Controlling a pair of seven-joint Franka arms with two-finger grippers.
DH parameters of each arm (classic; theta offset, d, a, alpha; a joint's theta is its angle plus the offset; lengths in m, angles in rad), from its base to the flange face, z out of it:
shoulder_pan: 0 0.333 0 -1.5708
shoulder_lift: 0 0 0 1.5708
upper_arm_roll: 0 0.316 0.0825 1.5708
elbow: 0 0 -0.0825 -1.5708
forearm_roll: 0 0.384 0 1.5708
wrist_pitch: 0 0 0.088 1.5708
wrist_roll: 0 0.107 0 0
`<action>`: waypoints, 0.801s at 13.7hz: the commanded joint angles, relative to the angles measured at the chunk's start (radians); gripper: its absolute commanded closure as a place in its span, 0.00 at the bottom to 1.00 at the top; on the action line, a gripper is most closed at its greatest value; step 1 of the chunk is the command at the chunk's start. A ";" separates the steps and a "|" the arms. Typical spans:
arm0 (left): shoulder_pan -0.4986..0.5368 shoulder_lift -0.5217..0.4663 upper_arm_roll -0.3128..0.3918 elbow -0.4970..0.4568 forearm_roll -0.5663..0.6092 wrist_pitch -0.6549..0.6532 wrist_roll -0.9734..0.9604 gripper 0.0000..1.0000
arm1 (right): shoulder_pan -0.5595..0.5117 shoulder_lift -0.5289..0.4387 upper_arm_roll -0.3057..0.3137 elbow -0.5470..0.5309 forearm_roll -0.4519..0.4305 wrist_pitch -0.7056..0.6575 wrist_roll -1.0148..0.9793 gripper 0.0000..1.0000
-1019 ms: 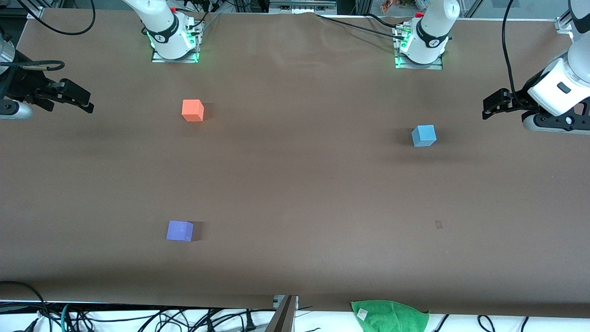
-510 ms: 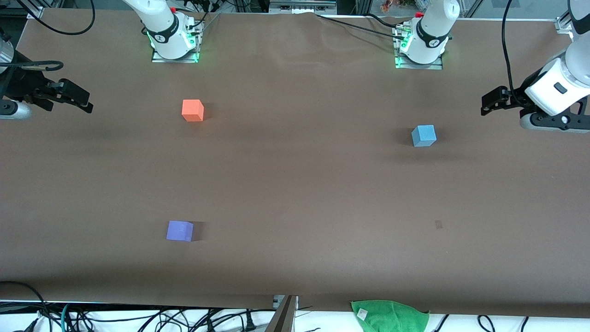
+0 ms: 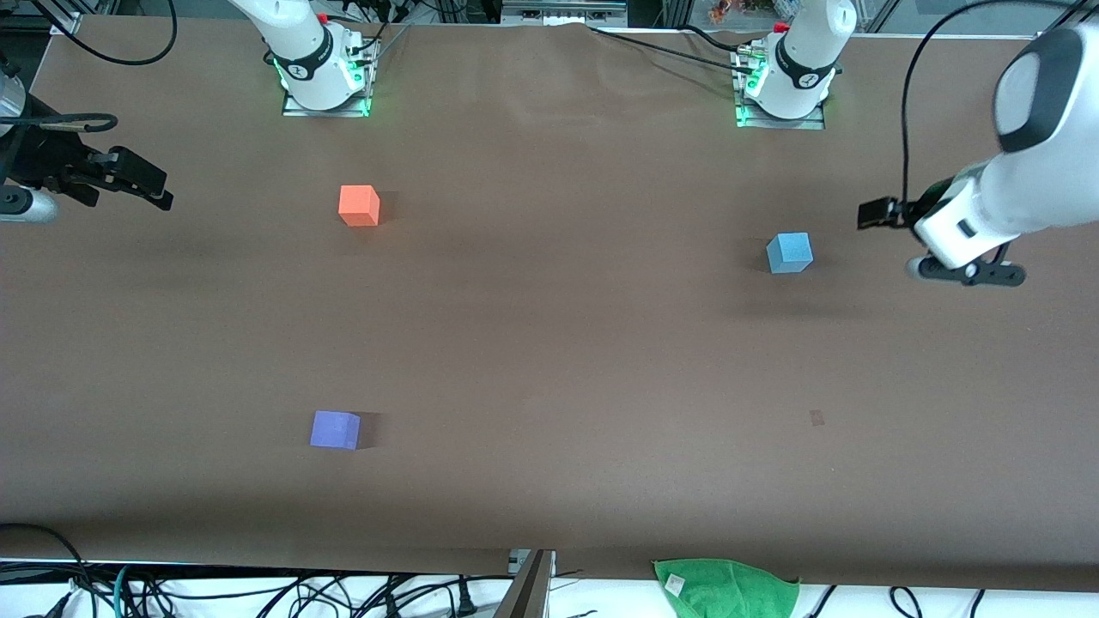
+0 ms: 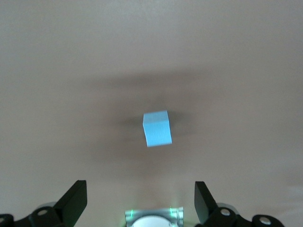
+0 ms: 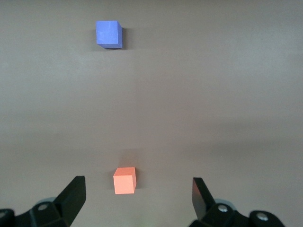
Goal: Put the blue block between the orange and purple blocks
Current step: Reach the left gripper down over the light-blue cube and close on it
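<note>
The light blue block [image 3: 789, 252] sits on the brown table toward the left arm's end. In the left wrist view the blue block [image 4: 157, 128] lies ahead of my left gripper [image 4: 140, 187], which is open and holds nothing. Seen from the front, the left gripper [image 3: 877, 213] hangs a short way from the block, toward the table's end. The orange block [image 3: 359, 205] and the purple block [image 3: 335, 429] lie toward the right arm's end, the purple one nearer the camera. My right gripper [image 3: 151, 185] waits open at that end, and its wrist view shows the orange block [image 5: 125, 180] and the purple block [image 5: 109, 34].
A green cloth [image 3: 726, 587] hangs at the table's edge nearest the camera. Cables run along that edge. The two arm bases [image 3: 324, 79] [image 3: 786, 87] stand at the edge farthest from the camera. A small dark mark [image 3: 816, 418] is on the table cover.
The left arm has swung in from the table's end, bringing its gripper closer to the blue block. The right arm and all three blocks have not moved.
</note>
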 commanded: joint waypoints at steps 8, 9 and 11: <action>-0.008 -0.055 -0.058 -0.539 -0.029 0.586 -0.110 0.00 | -0.005 -0.007 -0.003 0.003 0.015 -0.011 -0.015 0.01; -0.007 -0.054 -0.066 -0.565 -0.029 0.621 -0.132 0.00 | -0.005 -0.007 -0.003 0.003 0.014 -0.011 -0.015 0.01; -0.008 -0.052 -0.083 -0.655 -0.028 0.756 -0.132 0.00 | -0.005 -0.006 -0.003 0.003 0.014 -0.011 -0.015 0.01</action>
